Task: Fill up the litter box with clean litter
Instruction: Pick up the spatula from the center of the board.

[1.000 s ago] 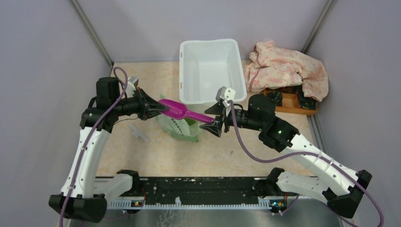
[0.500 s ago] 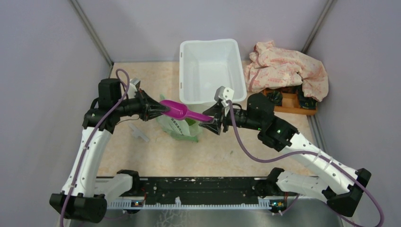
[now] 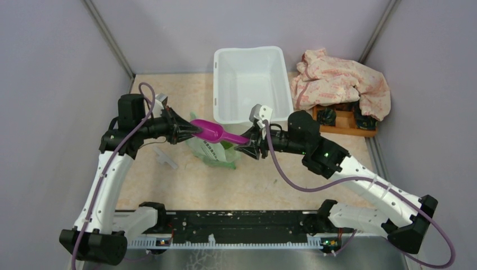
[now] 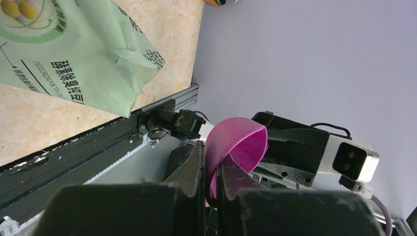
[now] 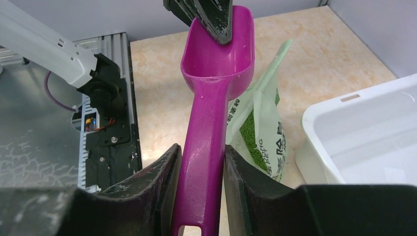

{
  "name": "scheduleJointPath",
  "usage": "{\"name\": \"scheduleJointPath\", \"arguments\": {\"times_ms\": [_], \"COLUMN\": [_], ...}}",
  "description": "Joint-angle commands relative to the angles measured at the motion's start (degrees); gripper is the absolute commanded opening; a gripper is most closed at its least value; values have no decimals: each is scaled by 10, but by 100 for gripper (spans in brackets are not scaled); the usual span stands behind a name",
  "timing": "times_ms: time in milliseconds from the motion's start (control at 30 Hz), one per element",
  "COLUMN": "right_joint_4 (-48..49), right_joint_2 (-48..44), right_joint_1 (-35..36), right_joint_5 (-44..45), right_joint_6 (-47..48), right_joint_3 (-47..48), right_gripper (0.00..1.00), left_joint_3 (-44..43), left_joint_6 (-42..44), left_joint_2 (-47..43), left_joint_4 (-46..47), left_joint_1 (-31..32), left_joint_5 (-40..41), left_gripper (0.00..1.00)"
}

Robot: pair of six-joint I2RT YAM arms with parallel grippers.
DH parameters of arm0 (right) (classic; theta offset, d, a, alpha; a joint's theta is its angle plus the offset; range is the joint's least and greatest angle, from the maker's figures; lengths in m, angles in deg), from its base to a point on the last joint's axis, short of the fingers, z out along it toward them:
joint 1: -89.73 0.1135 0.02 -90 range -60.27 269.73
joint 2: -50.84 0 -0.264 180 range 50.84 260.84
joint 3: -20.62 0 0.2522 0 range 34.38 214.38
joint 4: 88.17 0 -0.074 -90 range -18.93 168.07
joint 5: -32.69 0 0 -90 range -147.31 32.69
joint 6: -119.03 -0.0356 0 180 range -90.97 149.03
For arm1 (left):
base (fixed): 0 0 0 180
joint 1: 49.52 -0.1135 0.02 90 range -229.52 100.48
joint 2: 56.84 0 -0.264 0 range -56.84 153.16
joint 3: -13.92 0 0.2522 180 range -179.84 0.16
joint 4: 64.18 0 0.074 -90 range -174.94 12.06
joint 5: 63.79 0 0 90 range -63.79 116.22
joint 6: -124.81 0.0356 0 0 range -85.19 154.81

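The left gripper [image 3: 189,130] clamps the bowl rim of the magenta plastic scoop [image 3: 210,132]; the right gripper [image 5: 200,191] is part open around its handle. The white rectangular plastic litter box [image 3: 247,50] stands just beyond

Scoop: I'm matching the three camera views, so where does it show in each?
Top external: scoop at centre, above the bag.
Left wrist: scoop bottom centre, bowl only; bag top left.
Right wrist: scoop up the middle; bag just right.
Shared landmark: the green bag.
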Motion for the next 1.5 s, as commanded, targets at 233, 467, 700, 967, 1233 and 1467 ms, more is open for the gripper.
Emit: {"name": "scheduleJointPath", "arguments": {"times_ms": [233,467,700,967,1233,1467], "right_joint_4": [35,41,46,44,41,19], "right_joint_2": [0,-5,-7,-5,-2,-2], "right_joint_1": [13,13,13,13,14,18], "right_joint_5": [-3,-7,-7,-6,-2,8], "right_joint_6": [7,3,0,0,0,-9], "right_joint_3": [38,36,36,32,32,53], "right_gripper": [30,34,35,30,8,0], "left_joint_3": [26,46,65,77,90,62], "left_joint_6": [-2,-7,-16,-40,-57,-20], "left_joint_2": [-13,-19,-27,-36,-43,-35], "left_joint_4": [21,33,45,71,89,67], "left_joint_1": [-1,-1,-1,-1,-1,-1], "left_joint_5": [-10,-11,-11,-18,-24,7], "left_gripper": [0,0,0,0,0,10]}}
